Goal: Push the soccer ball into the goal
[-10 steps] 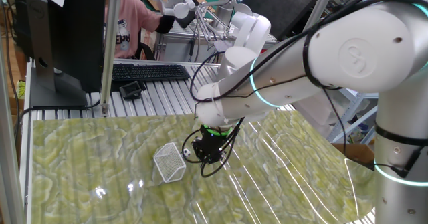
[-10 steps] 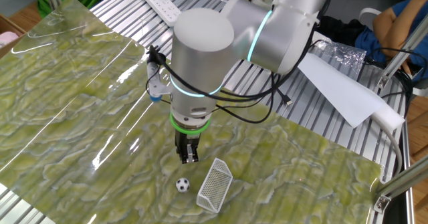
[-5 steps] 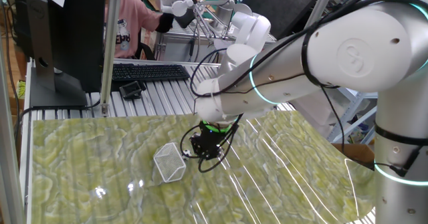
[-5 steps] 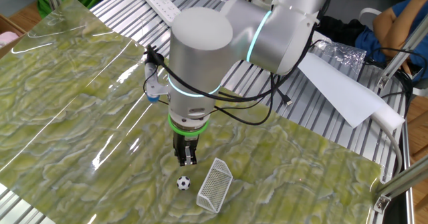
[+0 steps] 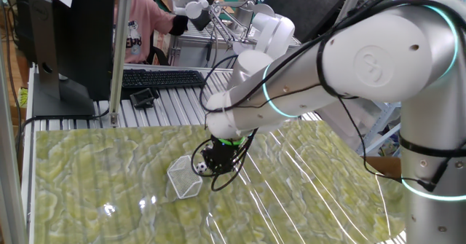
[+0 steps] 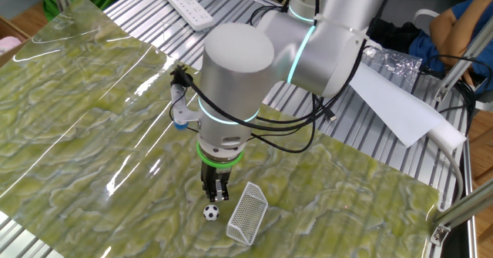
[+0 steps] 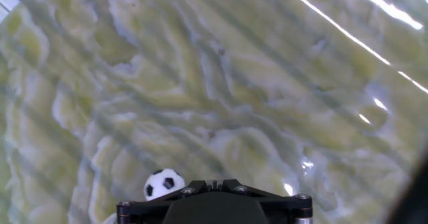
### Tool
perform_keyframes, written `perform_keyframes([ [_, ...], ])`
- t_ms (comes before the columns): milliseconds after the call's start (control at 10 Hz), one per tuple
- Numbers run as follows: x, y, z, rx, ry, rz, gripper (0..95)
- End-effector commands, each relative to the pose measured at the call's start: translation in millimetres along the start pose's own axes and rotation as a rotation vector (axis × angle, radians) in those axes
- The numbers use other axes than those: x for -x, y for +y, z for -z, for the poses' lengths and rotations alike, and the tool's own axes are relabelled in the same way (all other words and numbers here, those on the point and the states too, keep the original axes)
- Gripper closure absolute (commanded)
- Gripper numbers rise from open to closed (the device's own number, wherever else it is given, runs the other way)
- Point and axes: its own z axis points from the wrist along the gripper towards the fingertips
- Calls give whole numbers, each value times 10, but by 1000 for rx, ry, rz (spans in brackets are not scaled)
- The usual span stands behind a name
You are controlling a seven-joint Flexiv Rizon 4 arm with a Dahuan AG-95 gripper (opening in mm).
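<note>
One tiny soccer ball [image 6: 210, 212] lies on the green-patterned worktop [image 6: 69, 112], right at the tip of the end effector [image 6: 216, 196], which points straight down with its fingers clenched together and nothing between them. In the hand view the soccer ball [image 7: 164, 184] sits just beside the end effector's dark housing, at its left edge. From one fixed view the ball [image 5: 198, 167] lies between the end effector [image 5: 212, 161] and the goal [image 5: 185, 177], near the goal's open mouth.
</note>
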Motion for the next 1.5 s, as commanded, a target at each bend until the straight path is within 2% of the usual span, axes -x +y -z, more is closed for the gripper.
perform_keyframes([
  [100, 10, -2, 11, 0, -2, 2, 950],
  [400, 10, -2, 12, -24, -48, 10, 950],
  [600, 13, -3, 11, -29, -45, 21, 950],
  [800, 31, -14, 16, -78, -91, 103, 950],
  [1000, 51, -24, 15, -65, -92, 117, 950],
  [1100, 57, -27, 11, -56, -82, 109, 950],
  [1200, 61, -28, 9, -59, -71, 120, 950],
  [1300, 64, -30, 8, -70, -74, 159, 950],
  [1500, 79, -40, 16, -69, -41, 175, 950],
])
